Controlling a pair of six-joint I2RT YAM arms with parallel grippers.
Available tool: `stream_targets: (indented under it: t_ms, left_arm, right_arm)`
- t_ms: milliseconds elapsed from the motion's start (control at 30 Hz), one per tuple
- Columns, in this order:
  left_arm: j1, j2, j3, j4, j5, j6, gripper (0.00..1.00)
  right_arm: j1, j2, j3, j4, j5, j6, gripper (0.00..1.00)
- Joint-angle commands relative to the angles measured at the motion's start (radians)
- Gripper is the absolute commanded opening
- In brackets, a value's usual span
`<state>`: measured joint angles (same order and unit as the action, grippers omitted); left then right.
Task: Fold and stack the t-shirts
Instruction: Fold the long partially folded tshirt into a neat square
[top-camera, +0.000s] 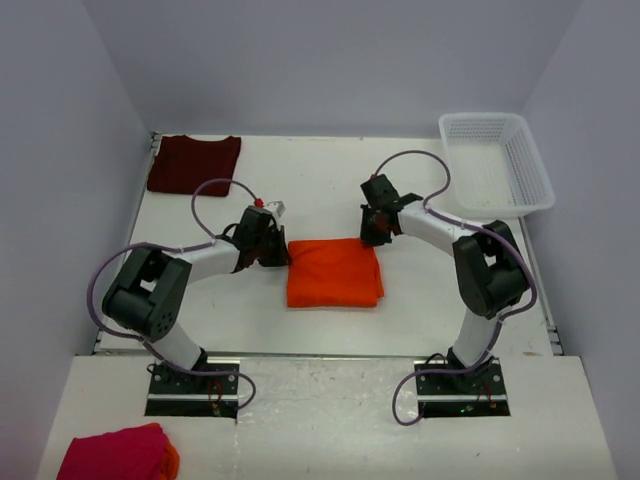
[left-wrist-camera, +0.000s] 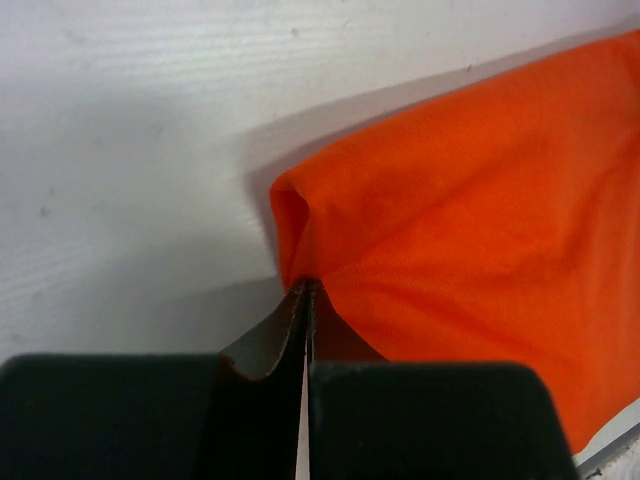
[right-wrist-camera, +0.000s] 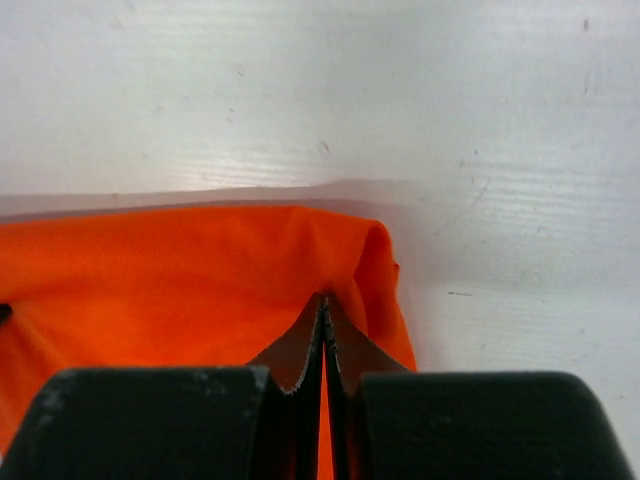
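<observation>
At the far left, on the near ledge beside the arm bases, a crumpled pink-red cloth bundle with an orange edge (top-camera: 115, 455) lies off the white table (top-camera: 320, 180). In the table's far-left corner lies a dark maroon short-sleeved cloth t-shirt (top-camera: 194, 163), folded flat into a rectangle and well apart from everything else. The left arm's purple cable (top-camera: 205, 195) loops up between this maroon t-shirt and the left gripper (top-camera: 272, 250).

The left gripper sits low at the table. Its jaws are pressed together on the far-left corner of a bright orange cloth t-shirt (top-camera: 334, 273), and the fabric puckers toward the fingertips in the left wrist view. The orange t-shirt lies in the middle of the table between the two arms, folded into a squarish block with soft creases.

The right gripper (top-camera: 374, 235) is also low, its jaws closed tight on the orange t-shirt's far-right corner, where the cloth humps up around the tips.

A white plastic mesh basket (top-camera: 495, 165) stands in the far-right corner, just beyond the right arm's elbow and apart from the shirts.
</observation>
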<state>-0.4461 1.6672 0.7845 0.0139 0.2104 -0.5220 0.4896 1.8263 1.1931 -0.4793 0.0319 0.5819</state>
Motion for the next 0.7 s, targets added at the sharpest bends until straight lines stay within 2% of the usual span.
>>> stream_targets:
  t_ms: [0,67,233,333,367,467,500,567,600,667]
  left_arm:
    - [0.004,-0.113,-0.050,-0.066,-0.101,-0.016,0.00]
    - [-0.006,-0.202,-0.033,-0.090,-0.132,-0.016,0.00]
    - [-0.014,-0.300,0.044,-0.181,-0.161,-0.013,0.00]
    - [-0.014,-0.308,0.082,-0.190,-0.103,-0.013,0.00]
    - [-0.019,-0.298,0.099,-0.190,-0.083,-0.013,0.00]
    - [-0.026,-0.253,0.107,-0.148,0.039,-0.007,0.00]
    - [-0.029,-0.239,0.102,-0.106,0.126,-0.007,0.00]
    - [-0.043,-0.190,0.081,-0.051,0.222,-0.015,0.00]
    - [-0.048,-0.176,0.069,0.027,0.309,-0.038,0.00]
    - [-0.055,-0.140,0.012,0.151,0.432,-0.094,0.00]
  right_arm:
    - [-0.006,-0.068,0.091,-0.039,0.048,-0.089,0.00]
    - [-0.005,-0.103,0.124,-0.064,0.023,-0.099,0.00]
    - [0.015,-0.263,0.093,-0.090,-0.026,-0.091,0.00]
    - [0.023,-0.330,0.031,-0.049,-0.160,-0.079,0.00]
    - [0.023,-0.373,-0.022,-0.006,-0.253,-0.076,0.00]
    - [0.021,-0.441,-0.143,0.073,-0.404,-0.064,0.00]
    - [0.023,-0.444,-0.171,0.135,-0.525,-0.053,0.00]
    - [0.023,-0.432,-0.245,0.221,-0.627,-0.031,0.00]
    - [0.023,-0.424,-0.269,0.258,-0.723,-0.001,0.00]
    - [0.021,-0.403,-0.355,0.400,-0.806,0.063,0.00]
